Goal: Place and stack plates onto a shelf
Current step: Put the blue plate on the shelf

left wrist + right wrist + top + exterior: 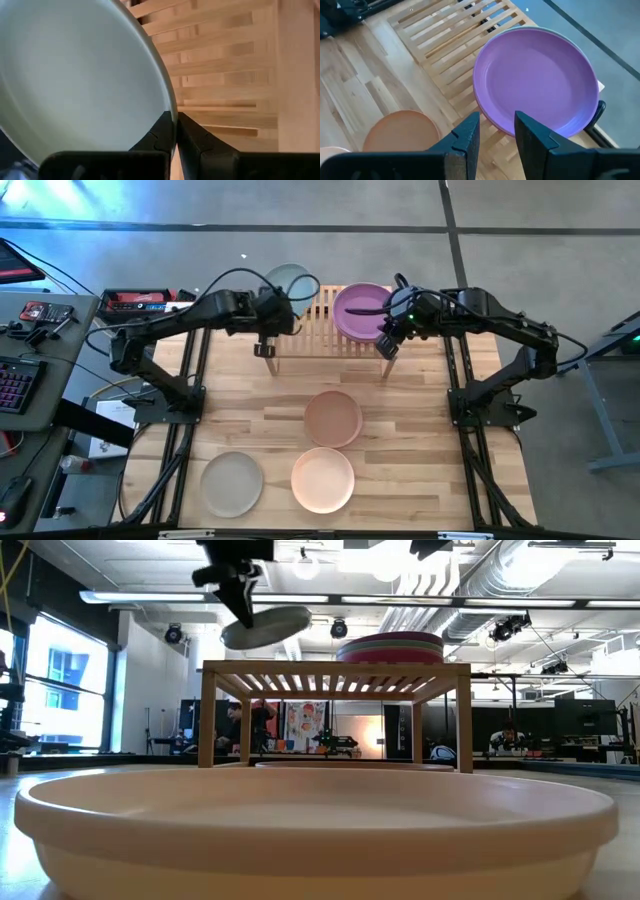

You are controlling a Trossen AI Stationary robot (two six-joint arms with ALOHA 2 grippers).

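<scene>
My left fingers pinched the rim of the sage plate, held tilted above the bare left half of the shelf; I judged it needed levelling, then lowering onto the slats (pale bamboo); my right fingers hung apart, empty, over the matte purple plate topping the stack.

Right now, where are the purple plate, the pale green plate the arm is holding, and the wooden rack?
purple plate (537, 80): right wrist view, middle of its face.
pale green plate (75, 80): left wrist view, its inner face.
wooden rack (300, 667): low view, front rail.
</scene>
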